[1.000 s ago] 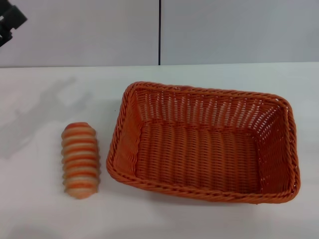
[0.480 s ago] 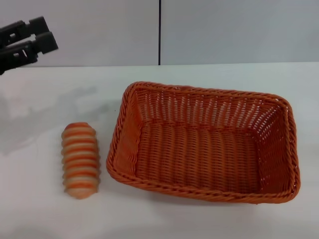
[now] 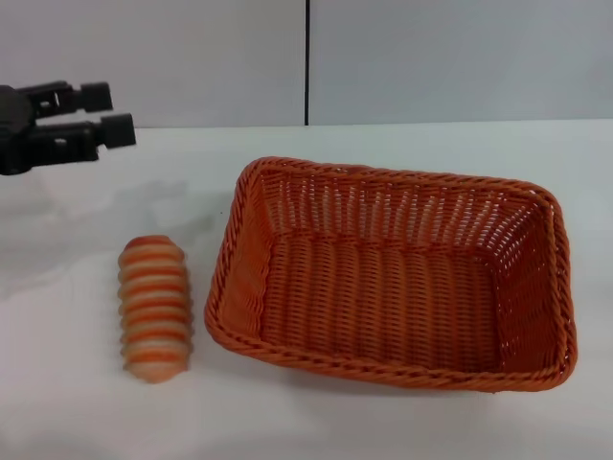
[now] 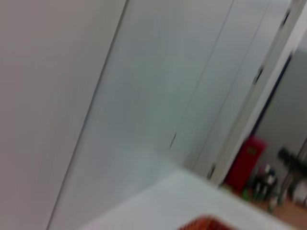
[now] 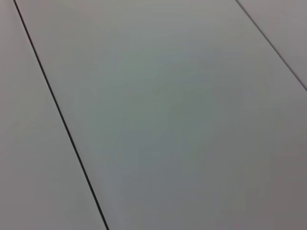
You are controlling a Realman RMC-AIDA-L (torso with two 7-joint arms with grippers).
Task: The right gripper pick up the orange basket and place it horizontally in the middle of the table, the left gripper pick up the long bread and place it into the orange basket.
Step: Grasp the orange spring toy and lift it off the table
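Pale grey panelled wall (image 3: 431, 57) w/ dark vertical seam (image 3: 306, 62) behind; red bin (image 4: 245, 163) by doorway.

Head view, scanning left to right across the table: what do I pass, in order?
Black left gripper hovering at the far left edge → small striped orange-and-cream long bread lying on the white table → large orange woven basket, empty.
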